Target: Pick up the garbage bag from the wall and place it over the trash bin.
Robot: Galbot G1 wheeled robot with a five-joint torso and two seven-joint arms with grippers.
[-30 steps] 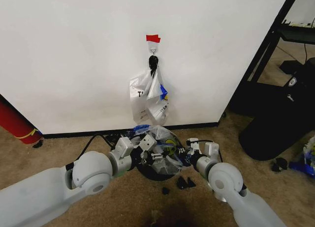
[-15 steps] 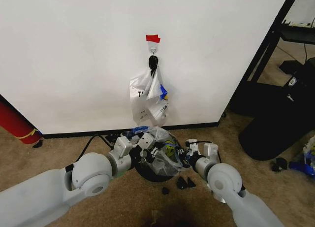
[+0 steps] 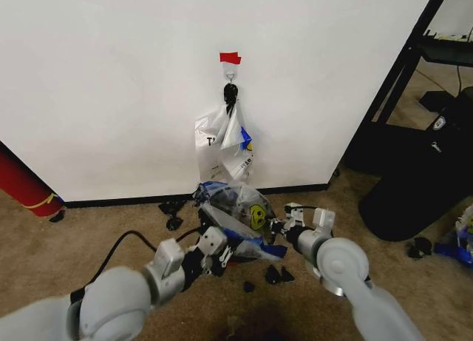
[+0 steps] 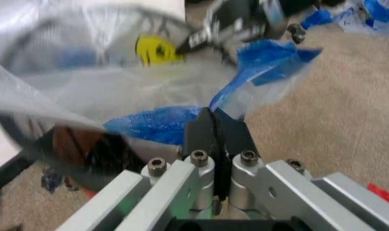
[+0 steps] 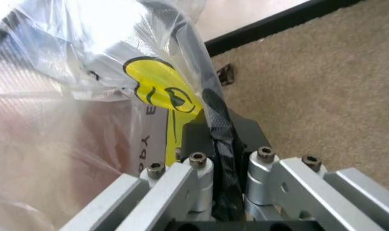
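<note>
1. White wall, tan carpet below
2. Garbage bag draped over trash bin
3. Left gripper clamps bag's blue edge; right gripper pinches bag

Right end effector clamped on garbage bag, yellow smiley print, black baseboard, tan carpet
</note>
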